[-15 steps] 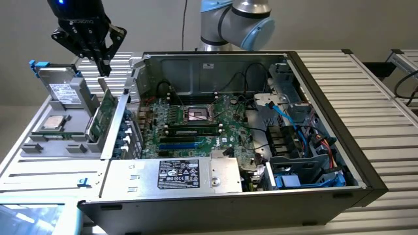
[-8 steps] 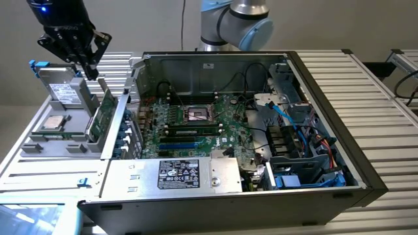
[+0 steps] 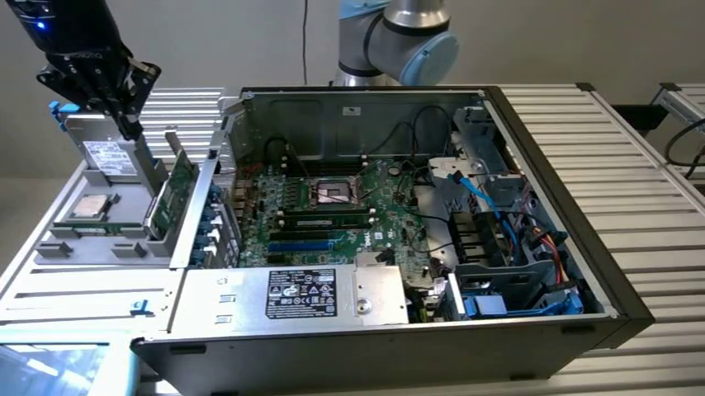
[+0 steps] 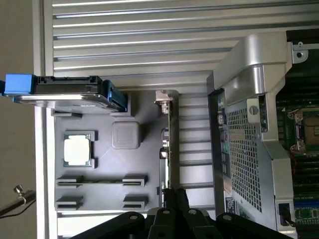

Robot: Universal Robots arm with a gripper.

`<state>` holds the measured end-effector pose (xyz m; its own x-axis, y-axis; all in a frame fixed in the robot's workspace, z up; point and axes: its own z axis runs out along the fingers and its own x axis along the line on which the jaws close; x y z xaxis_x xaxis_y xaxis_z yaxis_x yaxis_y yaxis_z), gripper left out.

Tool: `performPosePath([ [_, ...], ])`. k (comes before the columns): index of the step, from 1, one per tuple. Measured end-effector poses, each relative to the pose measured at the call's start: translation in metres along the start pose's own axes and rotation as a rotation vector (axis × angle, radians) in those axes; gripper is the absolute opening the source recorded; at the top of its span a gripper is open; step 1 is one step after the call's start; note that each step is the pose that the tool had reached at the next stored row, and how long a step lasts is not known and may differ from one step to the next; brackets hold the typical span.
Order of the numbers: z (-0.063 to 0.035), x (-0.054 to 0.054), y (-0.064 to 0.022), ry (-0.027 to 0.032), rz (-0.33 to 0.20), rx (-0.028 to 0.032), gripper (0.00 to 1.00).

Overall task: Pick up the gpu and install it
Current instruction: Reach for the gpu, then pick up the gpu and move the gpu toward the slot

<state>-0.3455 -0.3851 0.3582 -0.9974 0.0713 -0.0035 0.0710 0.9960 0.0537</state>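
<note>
Over one gpu (image 3: pixel 167 196), one closed gripper (image 4: pixel 174 195), perhaps touching

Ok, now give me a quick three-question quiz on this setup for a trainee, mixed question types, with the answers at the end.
1. True or false: the gpu is already seated on the motherboard inside the open case.
2. Where is the claw? A. Above the grey tray, shut. B. Down inside the case. C. Out past the case, on the exterior view's right.
3. Fill in: the part with the white label standing upright in the tray is the ___.
Key: 1 false, it stands on edge in the tray. 2 A. 3 drive.
</note>
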Motion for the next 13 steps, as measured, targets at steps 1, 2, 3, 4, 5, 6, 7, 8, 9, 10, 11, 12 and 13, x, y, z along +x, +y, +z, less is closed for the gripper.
performPosePath([
  [1, 0.0013, 0.0011, 0.0010, 0.0009, 0.000, 0.0001, 0.12],
  [2, 0.0027, 0.0018, 0.0022, 0.0018, 0.000, 0.0003, 0.12],
  [3, 0.0040, 0.0024, 0.0033, 0.0025, 0.000, 0.0003, 0.12],
  [4, 0.0052, 0.0030, 0.0044, 0.0034, 0.000, 0.0003, 0.12],
  [5, 0.0060, 0.0033, 0.0049, 0.0044, 0.000, 0.0003, 0.12],
  [6, 0.0061, 0.0032, 0.0049, 0.0053, 0.000, 0.0004, 0.12],
  [7, 0.0061, 0.0033, 0.0049, 0.0054, 0.000, 0.0005, 0.12],
  [8, 0.0061, 0.0032, 0.0050, 0.0055, 0.000, 0.0005, 0.12],
  [9, 0.0061, 0.0032, 0.0050, 0.0055, 0.000, 0.0005, 0.12],
  [10, 0.0061, 0.0032, 0.0050, 0.0054, 0.000, 0.0005, 0.12],
  [11, 0.0060, 0.0033, 0.0050, 0.0055, 0.000, 0.0005, 0.12],
  [12, 0.0061, 0.0032, 0.0050, 0.0055, 0.000, 0.0005, 0.12],
  [13, 0.0061, 0.0032, 0.0050, 0.0055, 0.000, 0.0005, 0.12],
])
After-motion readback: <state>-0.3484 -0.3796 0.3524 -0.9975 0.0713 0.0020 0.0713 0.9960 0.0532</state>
